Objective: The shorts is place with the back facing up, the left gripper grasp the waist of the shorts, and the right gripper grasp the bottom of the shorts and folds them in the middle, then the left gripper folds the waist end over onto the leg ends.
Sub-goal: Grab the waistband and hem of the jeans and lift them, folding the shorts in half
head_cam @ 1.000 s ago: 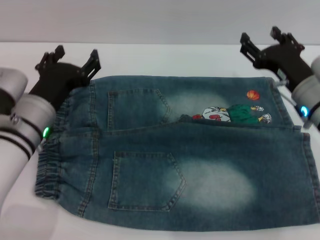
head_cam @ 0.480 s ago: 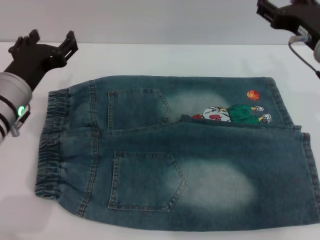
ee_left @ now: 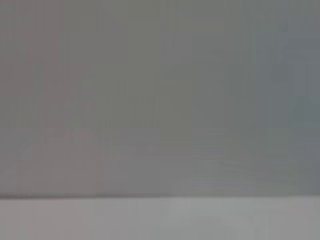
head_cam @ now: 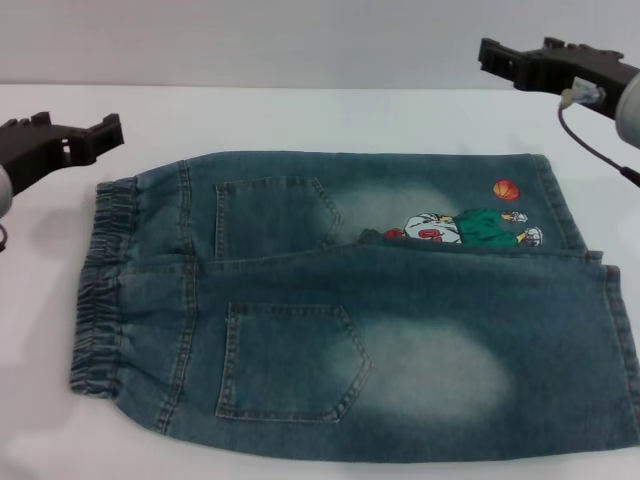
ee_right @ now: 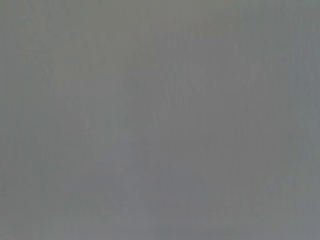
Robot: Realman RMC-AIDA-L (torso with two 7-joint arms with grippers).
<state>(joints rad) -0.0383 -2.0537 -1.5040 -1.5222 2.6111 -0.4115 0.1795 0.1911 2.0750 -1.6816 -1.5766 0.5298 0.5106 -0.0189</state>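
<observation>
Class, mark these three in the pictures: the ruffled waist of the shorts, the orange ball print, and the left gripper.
the waist (head_cam: 98, 300), head view, on the gathered elastic band.
the orange ball print (head_cam: 507, 189), head view, ball's centre.
the left gripper (head_cam: 68, 135), head view, midway between its fingertips.

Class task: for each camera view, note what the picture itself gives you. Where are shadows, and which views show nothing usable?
Head view: even light, the shorts sharp, with a soft shadow under their near edge on the table; the left gripper and right gripper are cut off by the frame's sides. Left wrist view: featureless grey above a pale band. Right wrist view: plain grey, nothing readable.
</observation>
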